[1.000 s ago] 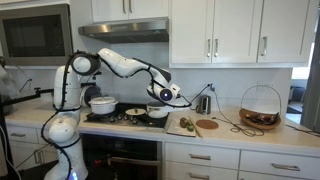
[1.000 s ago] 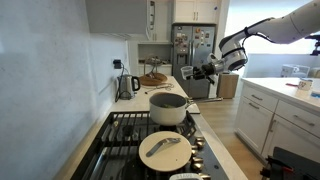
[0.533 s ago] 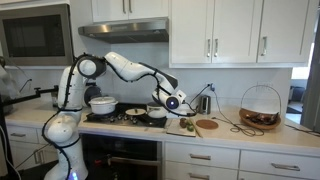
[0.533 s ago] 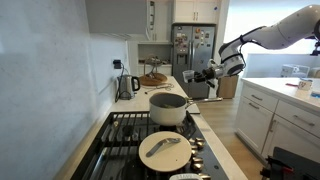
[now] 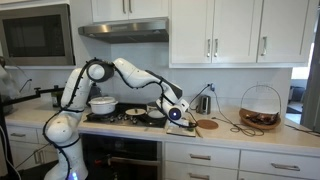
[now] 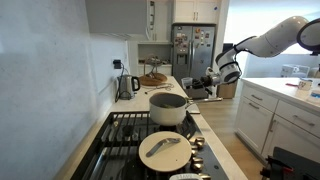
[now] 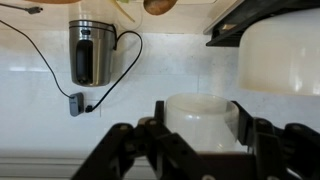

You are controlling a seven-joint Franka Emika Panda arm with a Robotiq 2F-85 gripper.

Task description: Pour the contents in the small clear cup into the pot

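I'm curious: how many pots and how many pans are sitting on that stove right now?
Pots: 2, the larger white pot and the low silver-grey pot
Frying pans: 0
Total: 2

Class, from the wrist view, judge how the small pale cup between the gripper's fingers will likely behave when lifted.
The small clear cup looks tiny beside the white pot, so probably light. Its thin pale wall may flex or slip in the gripper. Upright, it might tip if nudged.
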